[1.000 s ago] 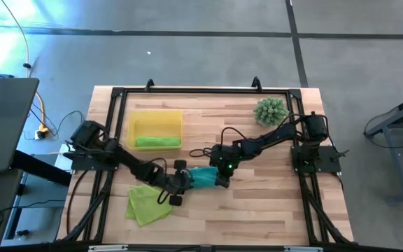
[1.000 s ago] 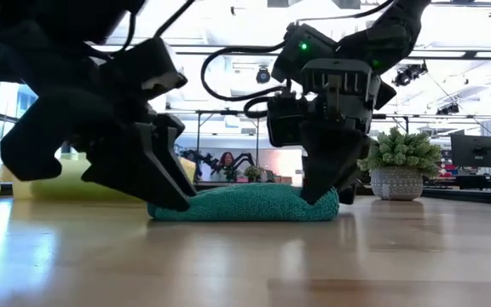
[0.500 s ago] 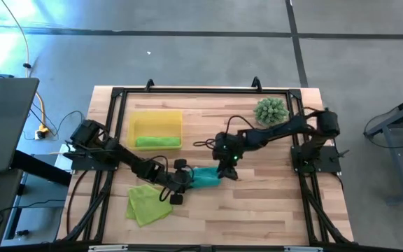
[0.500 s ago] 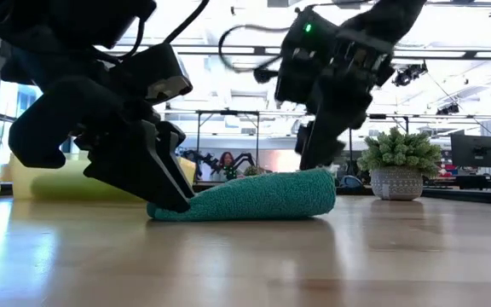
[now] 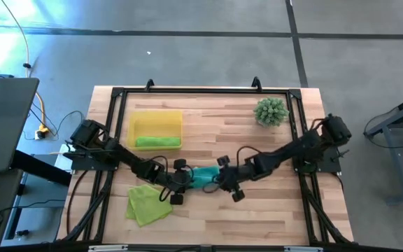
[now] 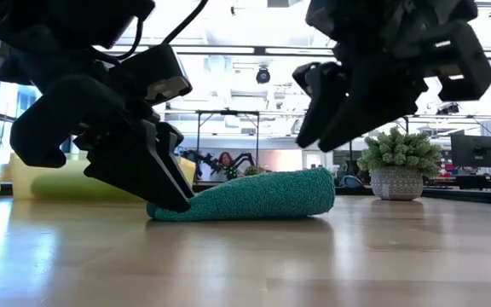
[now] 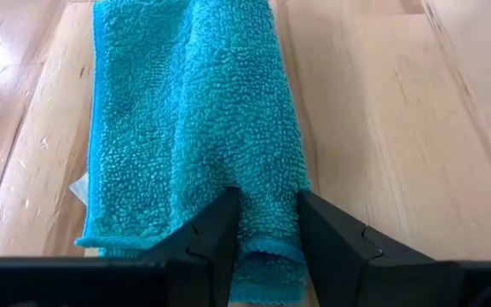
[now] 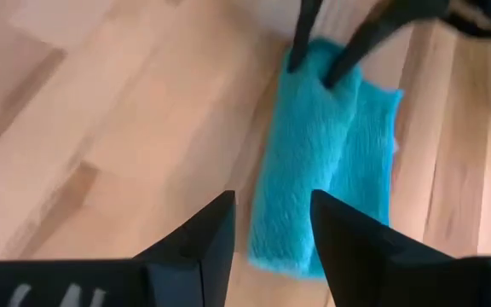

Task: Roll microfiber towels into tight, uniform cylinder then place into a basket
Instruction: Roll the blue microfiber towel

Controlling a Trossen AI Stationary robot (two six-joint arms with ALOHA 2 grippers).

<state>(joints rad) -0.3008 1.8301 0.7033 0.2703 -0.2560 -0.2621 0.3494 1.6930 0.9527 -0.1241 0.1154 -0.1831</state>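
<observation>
Pinching teal towel [image 7: 196,128] end: left fingers [image 7: 212,241]; right fingers [image 8: 203,235] apart, above.

Both arms are matte black, jointed and boxy, draped with looping black cables, ending in tapered wedge-shaped fingers [image 7: 205,247].

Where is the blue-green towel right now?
In the high view, the partly rolled teal microfiber towel lies on the wooden table near its front middle, between the two grippers; the left gripper pinches one end, the right gripper hovers open at the other.
</observation>
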